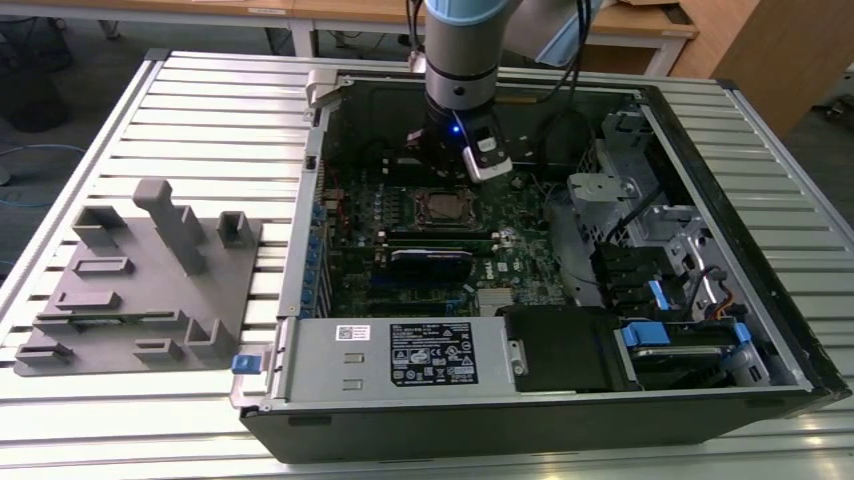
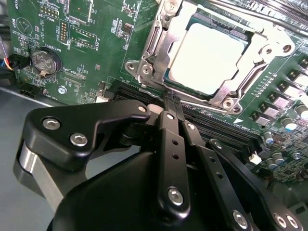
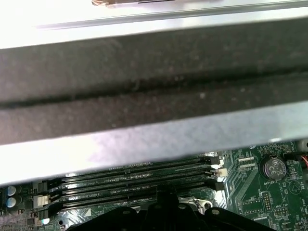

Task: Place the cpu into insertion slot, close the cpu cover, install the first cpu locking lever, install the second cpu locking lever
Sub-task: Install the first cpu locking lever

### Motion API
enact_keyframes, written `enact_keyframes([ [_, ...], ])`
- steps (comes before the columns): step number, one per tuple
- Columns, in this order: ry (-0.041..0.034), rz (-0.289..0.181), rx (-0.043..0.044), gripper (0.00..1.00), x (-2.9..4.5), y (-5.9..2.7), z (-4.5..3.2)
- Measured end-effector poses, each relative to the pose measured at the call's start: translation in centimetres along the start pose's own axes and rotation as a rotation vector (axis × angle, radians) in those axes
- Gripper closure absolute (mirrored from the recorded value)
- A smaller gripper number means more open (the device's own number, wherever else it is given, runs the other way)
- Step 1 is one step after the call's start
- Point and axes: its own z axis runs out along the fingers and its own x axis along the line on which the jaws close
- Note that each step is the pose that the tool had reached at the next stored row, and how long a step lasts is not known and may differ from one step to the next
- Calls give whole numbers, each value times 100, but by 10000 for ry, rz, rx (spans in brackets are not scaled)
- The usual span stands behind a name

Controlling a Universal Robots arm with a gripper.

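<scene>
The cpu (image 2: 209, 55), a flat square chip with a pale silvery top, lies in the insertion slot (image 1: 441, 206) on the green board. The cpu cover (image 2: 153, 45), a metal frame with a square window, lies flat around the chip. In the second wrist view my gripper (image 2: 170, 100) is shut with nothing between its black fingers, its tip hovering just beside the socket's edge, over the long memory slots. In the exterior view the gripper (image 1: 451, 165) hangs inside the open case just behind the socket. I cannot tell how the locking levers stand.
The open computer case (image 1: 747, 130) lies on a slatted metal table. Long black memory slots (image 3: 134, 185) and a coin battery (image 3: 273, 168) sit near the socket. A black card with a blue edge (image 1: 430, 258) stands in front of it. A grey fixture tray (image 1: 134, 280) rests at the exterior view's left.
</scene>
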Motion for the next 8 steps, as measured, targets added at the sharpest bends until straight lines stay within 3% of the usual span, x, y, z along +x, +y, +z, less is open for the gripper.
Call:
enact_keyframes([
  [8, -7, 32, -1, 89, -1, 5, -27],
])
